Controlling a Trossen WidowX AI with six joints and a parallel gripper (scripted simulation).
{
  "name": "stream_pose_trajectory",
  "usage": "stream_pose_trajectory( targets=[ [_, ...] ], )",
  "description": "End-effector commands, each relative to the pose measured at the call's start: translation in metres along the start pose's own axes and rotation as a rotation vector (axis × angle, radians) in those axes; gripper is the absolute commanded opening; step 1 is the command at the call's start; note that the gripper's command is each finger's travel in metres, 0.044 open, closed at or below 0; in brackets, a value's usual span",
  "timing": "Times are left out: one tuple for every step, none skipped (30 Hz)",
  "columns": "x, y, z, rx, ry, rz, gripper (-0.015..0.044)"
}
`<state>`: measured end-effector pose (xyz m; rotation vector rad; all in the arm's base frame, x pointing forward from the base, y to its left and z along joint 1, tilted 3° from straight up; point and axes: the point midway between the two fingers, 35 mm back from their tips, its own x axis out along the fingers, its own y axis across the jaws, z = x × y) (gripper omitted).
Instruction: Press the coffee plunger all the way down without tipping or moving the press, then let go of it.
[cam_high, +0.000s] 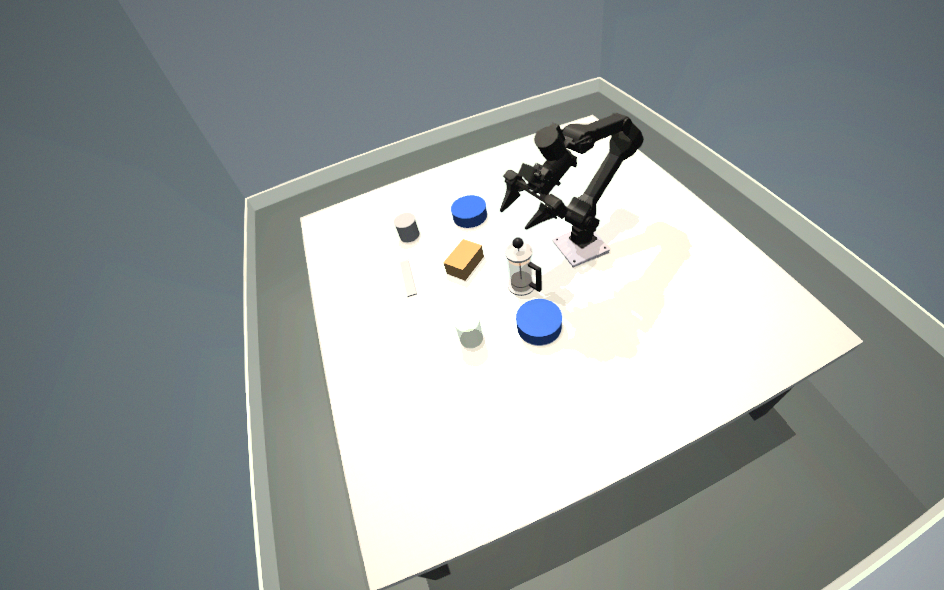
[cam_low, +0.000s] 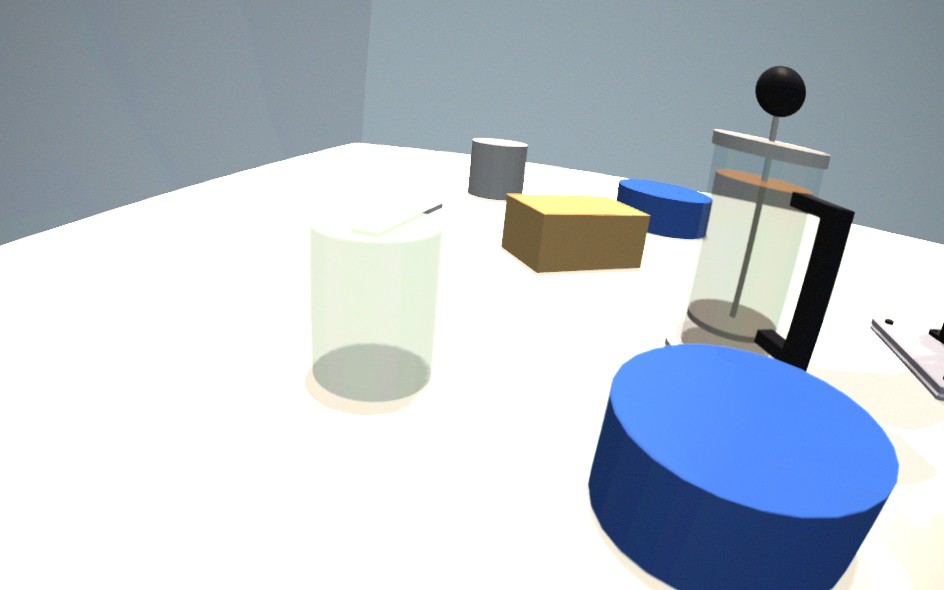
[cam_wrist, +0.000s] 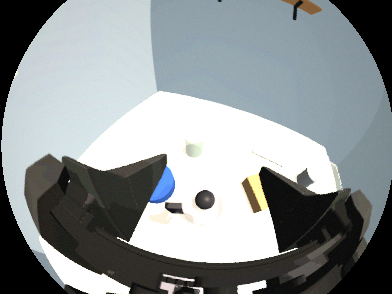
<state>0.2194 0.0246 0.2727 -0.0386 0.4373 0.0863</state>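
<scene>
Jaws (cam_high: 529, 208) spread wide, holding nothing, parked above the plunger knob (cam_wrist: 204, 199), which sits centred between them, to clear the release. Filter disc (cam_low: 730, 318) looks bottomed in the press (cam_low: 755, 243), though the glass blurs it; press upright on the counter (cam_high: 487, 417).

No writing, label, brand, number or sign can be read anywhere: the coffee press (cam_low: 758, 236) and the things standing around it on the table (cam_high: 487, 431) all have plain, unmarked surfaces.

Arm (cam_high: 604, 163) all matte black — chunky rounded joints, slim links. End effector (cam_high: 522, 206) black too, two pointy wedge fingers. Pale square base plate (cam_high: 581, 250), corner screws.
</scene>
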Motion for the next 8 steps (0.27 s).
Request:
stream_pose_trajectory(
  targets=[
    [-0.0023,-0.0005,-0.0041,0.003,0.025,-0.005,0.044],
    [-0.0018,-0.0005,-0.0046,0.003,0.025,-0.005,0.044],
    [-0.0018,-0.0005,-0.0046,0.003,0.025,-0.005,0.044],
    [-0.0018,-0.0005,-0.0046,0.003,0.025,-0.005,0.044],
    [-0.0018,-0.0005,-0.0046,0.003,0.025,-0.005,0.044],
    [-0.0018,-0.0005,-0.0046,0.003,0.025,-0.005,0.044],
    [-0.0018,-0.0005,-0.0046,0.003,0.025,-0.005,0.044],
    [-0.0018,-0.0005,-0.0046,0.003,0.025,-0.005,0.044]
  ],
)
